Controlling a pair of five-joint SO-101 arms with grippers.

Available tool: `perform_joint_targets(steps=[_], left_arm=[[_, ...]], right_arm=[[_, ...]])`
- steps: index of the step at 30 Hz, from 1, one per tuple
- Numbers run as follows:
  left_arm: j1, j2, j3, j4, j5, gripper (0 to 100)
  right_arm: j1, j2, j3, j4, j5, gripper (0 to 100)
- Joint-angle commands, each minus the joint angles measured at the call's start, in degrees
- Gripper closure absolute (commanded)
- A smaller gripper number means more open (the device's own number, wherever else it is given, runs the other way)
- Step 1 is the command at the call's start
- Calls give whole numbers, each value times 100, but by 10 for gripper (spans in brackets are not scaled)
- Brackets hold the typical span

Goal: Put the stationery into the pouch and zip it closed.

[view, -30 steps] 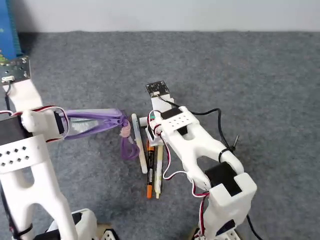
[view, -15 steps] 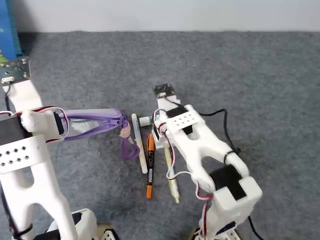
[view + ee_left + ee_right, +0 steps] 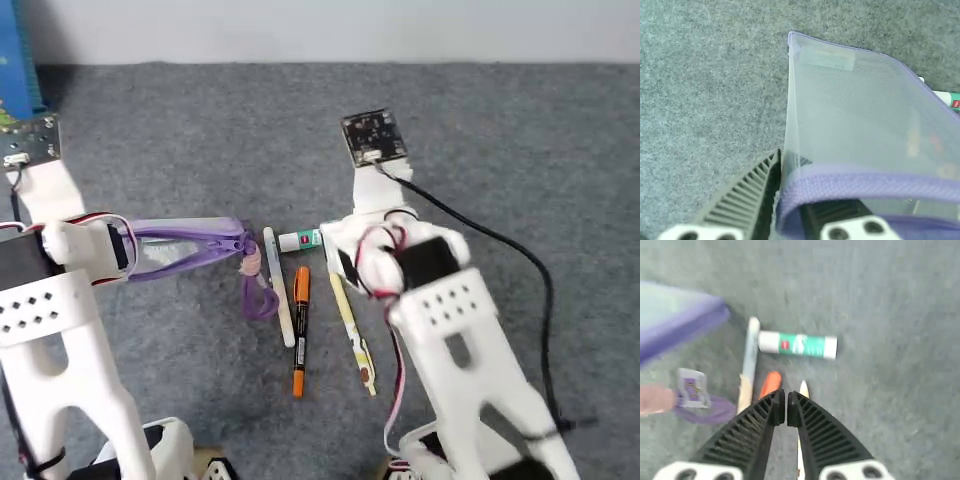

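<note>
At left, left gripper point(image 3: 788, 162) pinches purple-trimmed clear pouch point(image 3: 855, 115), evidently steadying it for loading. Right gripper point(image 3: 786, 396): pressed together, empty.

bare carpet point(image 3: 520, 140) beyond glue stick point(image 3: 300, 241); pouch point(image 3: 185, 247) just beside white pen point(image 3: 280, 295)

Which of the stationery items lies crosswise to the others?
The green-labelled glue stick; the white stick, orange marker and pale pen run roughly parallel.

Your left gripper point(image 3: 789, 172) pinches the purple edge of the see-through pouch point(image 3: 855, 125). You can see grey carpet point(image 3: 705, 90) under it.
</note>
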Motion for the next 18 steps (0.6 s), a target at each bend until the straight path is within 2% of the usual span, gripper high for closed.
perform_joint_targets(steps=[1, 7, 13, 18], left_arm=[[-18, -53, -22, -141, -53, 988], [-18, -53, -13, -141, -53, 988], [-18, -53, -13, -149, -53, 988], [-18, -53, 40, -149, -53, 988]], right_arm=[[-119, -620, -26, 48, 193, 991], [-189, -435, 800, 31, 404, 980], [-207, 734, 985, -110, -53, 775], [-215, 1930, 818, -980, -53, 824]])
